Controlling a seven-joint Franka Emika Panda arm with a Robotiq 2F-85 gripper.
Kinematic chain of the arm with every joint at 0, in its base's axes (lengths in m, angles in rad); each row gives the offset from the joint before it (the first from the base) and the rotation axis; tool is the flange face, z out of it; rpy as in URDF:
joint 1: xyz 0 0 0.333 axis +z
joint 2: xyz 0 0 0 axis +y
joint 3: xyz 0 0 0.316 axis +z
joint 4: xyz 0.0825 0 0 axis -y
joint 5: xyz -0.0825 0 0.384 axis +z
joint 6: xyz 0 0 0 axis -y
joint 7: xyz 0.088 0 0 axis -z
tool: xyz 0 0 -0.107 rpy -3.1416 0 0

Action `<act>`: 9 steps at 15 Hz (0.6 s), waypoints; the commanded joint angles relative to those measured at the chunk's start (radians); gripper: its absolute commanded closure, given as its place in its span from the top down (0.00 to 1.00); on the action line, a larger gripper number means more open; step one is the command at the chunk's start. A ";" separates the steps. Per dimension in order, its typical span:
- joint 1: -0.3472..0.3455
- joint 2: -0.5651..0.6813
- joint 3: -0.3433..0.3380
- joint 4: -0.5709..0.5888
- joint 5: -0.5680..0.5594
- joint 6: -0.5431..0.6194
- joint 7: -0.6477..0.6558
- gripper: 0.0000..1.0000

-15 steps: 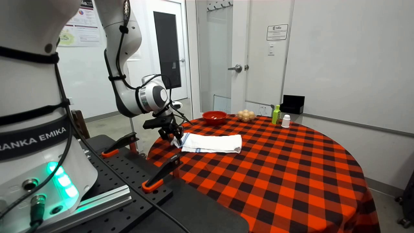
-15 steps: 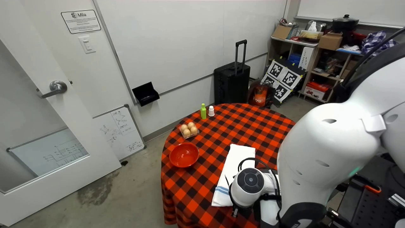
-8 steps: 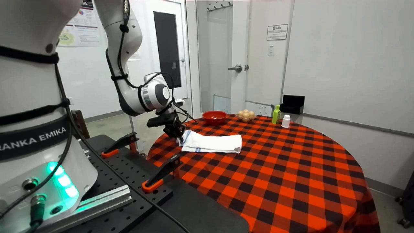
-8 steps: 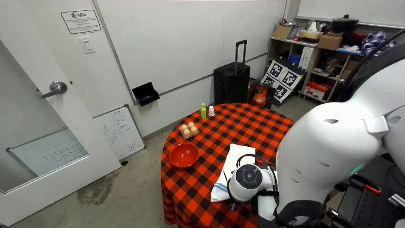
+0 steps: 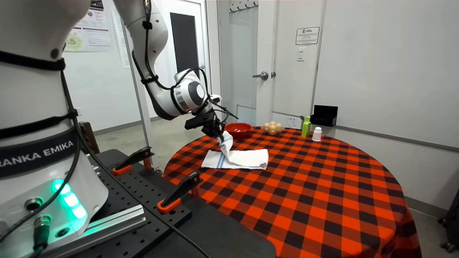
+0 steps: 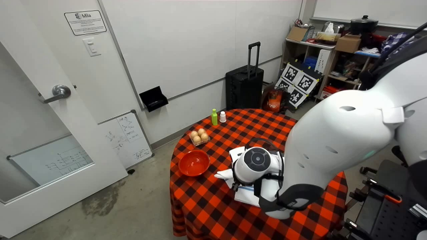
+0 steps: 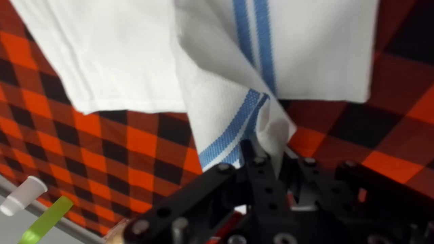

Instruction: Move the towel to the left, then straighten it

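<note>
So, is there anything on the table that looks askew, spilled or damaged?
The blue-striped dish towel looks askew: the gripper holds one end up in a twisted fold, so the stripes do not line up. I see no spill or damage.

Towel [image 5: 247,158] on table [image 5: 304,200], one end in claw [image 7: 278,162], bowl [image 6: 194,170] at table edge, eggs [image 6: 203,136] between bowl and bottle [image 6: 214,118], container [image 6: 223,117] beside bottle

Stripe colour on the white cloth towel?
Blue: paired stripes on the white towel, clearest in the wrist view.
</note>
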 commanded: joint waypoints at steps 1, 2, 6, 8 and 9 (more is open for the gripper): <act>-0.014 0.019 -0.080 0.031 0.016 0.053 -0.080 0.02; -0.023 0.023 -0.100 0.039 0.020 0.062 -0.093 0.02; -0.060 0.039 -0.186 0.077 0.038 0.074 -0.119 0.02; -0.086 0.040 -0.227 0.099 0.047 0.071 -0.115 0.02; -0.100 0.045 -0.249 0.114 0.052 0.072 -0.113 0.02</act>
